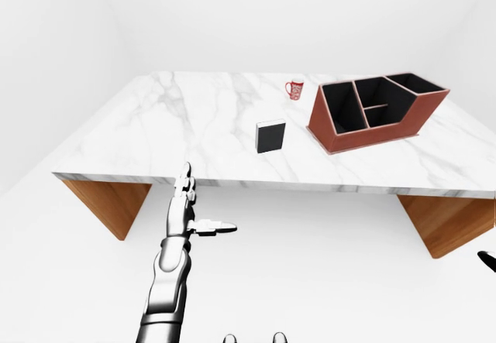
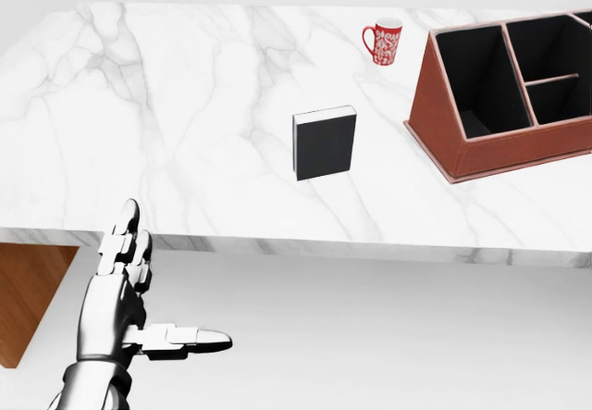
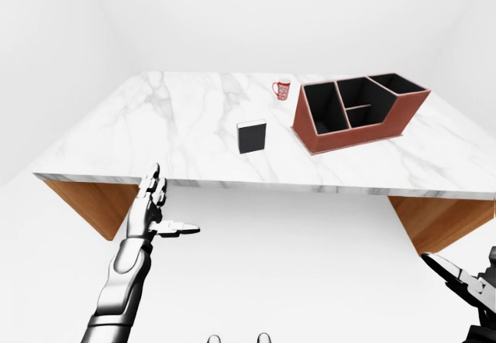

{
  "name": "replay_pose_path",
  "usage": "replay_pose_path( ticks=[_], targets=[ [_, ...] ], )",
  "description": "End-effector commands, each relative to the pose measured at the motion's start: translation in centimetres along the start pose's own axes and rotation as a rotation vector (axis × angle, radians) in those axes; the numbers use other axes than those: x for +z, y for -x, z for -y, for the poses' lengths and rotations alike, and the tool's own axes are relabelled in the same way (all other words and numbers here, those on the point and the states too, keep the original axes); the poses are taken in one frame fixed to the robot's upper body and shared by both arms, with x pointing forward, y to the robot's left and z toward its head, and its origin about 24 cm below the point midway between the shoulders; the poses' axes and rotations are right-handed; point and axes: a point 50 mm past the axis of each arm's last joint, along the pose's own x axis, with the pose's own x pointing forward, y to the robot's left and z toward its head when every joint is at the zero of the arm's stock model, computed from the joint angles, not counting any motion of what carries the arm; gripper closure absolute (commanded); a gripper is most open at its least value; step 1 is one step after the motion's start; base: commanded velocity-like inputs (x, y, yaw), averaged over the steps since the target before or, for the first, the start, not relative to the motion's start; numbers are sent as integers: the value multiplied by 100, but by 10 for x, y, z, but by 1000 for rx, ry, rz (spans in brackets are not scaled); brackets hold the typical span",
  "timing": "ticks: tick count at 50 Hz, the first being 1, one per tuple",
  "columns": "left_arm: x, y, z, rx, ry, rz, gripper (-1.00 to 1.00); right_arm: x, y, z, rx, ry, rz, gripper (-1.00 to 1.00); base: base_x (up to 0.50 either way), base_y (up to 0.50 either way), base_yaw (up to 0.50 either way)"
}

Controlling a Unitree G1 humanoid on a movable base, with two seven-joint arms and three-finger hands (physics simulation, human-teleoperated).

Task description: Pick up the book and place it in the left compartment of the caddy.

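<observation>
A black book (image 2: 325,143) with white page edges stands upright on the marble table (image 2: 185,105), near the middle of the head view. The brown caddy (image 2: 435,105) with black compartments sits to its right, and its left compartment (image 2: 474,77) has nothing in it. My left hand (image 2: 174,280) is open at the lower left, fingers up and thumb out, below the table's near edge and well short of the book. My right hand (image 3: 457,277) shows at the lower right corner of the right-eye view and, just its fingertips, at the right edge of the left-eye view, with a finger stretched out, far from the table.
A red patterned mug (image 2: 384,42) stands at the top of the table, between the book and the caddy. Wooden supports (image 1: 108,204) (image 1: 442,223) hold up the table at both ends. White floor lies between me and the table edge (image 2: 370,245).
</observation>
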Motion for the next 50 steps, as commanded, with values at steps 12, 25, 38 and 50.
replay_pose_path(
  ticks=[12,25,38,50],
  targets=[
    [-6,-1,1,-5,-6,-18,-100,-1,0,0,-1,-4,-1,-100,0,0,20],
    [-5,-1,1,-4,-8,-15,-100,0,0,-1,4,-7,1,-100,0,0,20],
    [1,2,-1,5,-2,10,-100,-2,0,1,-4,-8,-7,-100,0,0,20],
    [-4,1,0,-2,1,-9,-100,-2,2,3,-4,-8,-13,-100,0,0,20]
  ],
)
